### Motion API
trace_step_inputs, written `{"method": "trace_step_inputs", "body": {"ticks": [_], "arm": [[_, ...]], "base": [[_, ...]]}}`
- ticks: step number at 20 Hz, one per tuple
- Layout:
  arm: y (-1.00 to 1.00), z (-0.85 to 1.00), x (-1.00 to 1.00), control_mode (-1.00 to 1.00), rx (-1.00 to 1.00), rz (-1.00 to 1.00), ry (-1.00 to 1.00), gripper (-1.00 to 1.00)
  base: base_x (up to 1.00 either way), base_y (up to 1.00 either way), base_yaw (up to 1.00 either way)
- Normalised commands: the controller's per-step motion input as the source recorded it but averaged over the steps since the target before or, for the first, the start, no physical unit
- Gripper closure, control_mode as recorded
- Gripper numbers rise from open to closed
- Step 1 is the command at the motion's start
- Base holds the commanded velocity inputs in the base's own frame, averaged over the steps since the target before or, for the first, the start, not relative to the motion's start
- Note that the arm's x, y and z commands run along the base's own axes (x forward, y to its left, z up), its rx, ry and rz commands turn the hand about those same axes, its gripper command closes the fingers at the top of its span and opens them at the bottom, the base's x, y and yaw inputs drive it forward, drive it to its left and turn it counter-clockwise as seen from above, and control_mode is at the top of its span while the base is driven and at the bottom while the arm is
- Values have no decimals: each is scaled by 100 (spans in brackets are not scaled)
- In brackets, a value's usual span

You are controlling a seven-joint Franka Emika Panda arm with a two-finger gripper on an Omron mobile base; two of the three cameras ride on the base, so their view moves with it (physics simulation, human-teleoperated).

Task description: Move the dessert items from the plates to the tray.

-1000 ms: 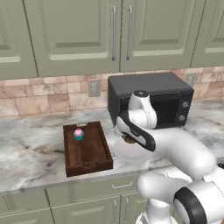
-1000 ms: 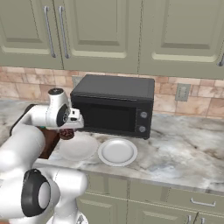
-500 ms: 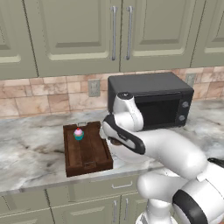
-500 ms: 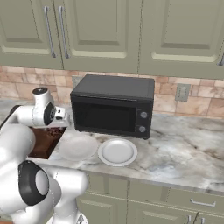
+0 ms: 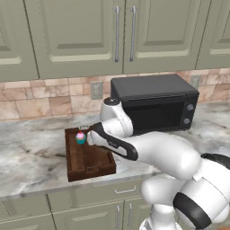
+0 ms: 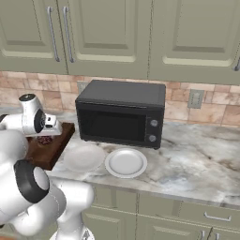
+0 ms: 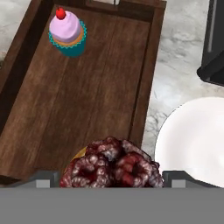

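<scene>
Between my gripper's [image 7: 111, 178] two fingertips sits the dark-red berry-topped pastry [image 7: 112, 165] with pale specks, and the jaws are closed on its sides. It hangs over the near right part of the dark wooden tray [image 7: 87, 96]. The pink-frosted cupcake [image 7: 68, 31] in its teal wrapper stands upright at the tray's far end. In the left base view the gripper [image 5: 93, 137] is just right of the cupcake [image 5: 81, 137], over the tray [image 5: 85, 164]. In the right base view the pastry [image 6: 45, 139] shows under the hand. Two white plates [image 6: 84, 157] [image 6: 125, 162] lie bare right of the tray [image 6: 52, 151].
A black microwave [image 5: 155, 101] stands at the back of the marble counter, right of the tray and behind the plates. Cabinet doors hang above it. One plate's rim [image 7: 192, 140] lies close to the tray's right edge.
The arm has swung left, from above the plates to above the tray, carrying the berry-topped pastry. The cupcake has stayed in place on the tray.
</scene>
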Motion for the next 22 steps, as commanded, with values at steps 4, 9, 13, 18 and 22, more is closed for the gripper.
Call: {"method": "trace_step_inputs", "body": {"ticks": [4,9,13,18,22], "arm": [[38,-13,0,-100,0,0,-3,100],[17,-26,2,-100,0,0,-3,100],[0,-31,23,-100,0,0,-2,100],[5,-29,31,-100,0,0,0,100],[16,-30,27,-100,0,0,0,100]], "base": [[0,0,0],[0,0,0],[0,0,0],[0,0,0],[0,0,0]]}}
